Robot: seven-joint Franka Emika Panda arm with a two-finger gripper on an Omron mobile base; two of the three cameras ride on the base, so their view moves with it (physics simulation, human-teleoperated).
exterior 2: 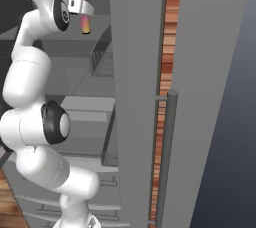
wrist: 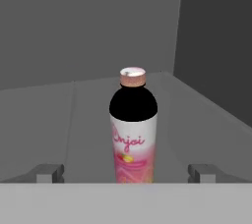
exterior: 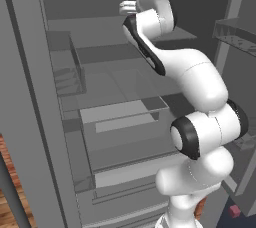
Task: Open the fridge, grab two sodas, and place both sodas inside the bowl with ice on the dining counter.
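Observation:
The fridge (exterior: pixel 115 109) stands open, and my arm reaches into an upper shelf. One soda (wrist: pixel 133 129) stands upright on that shelf: a slim bottle with a pale cap, a black neck and a pink-orange label. My gripper (wrist: pixel 127 173) is open, with its fingertips (wrist: pixel 49 173) wide on either side and the bottle centred just ahead of the gap, untouched. From the right base the soda (exterior 2: pixel 86 24) shows just below the gripper (exterior 2: pixel 82 8). In the left base view the gripper (exterior: pixel 128 7) sits high in the fridge. The bowl and the dining counter are out of view.
An open fridge door (exterior: pixel 30 102) stands at the right in the left base view, with bins on its inner side. The other door (exterior 2: pixel 142 72) with its bar handle (exterior 2: pixel 171 147) stands close at the right. Shelves and drawers (exterior: pixel 125 172) lie below the arm. Wood floor (exterior: pixel 7 207) shows low left.

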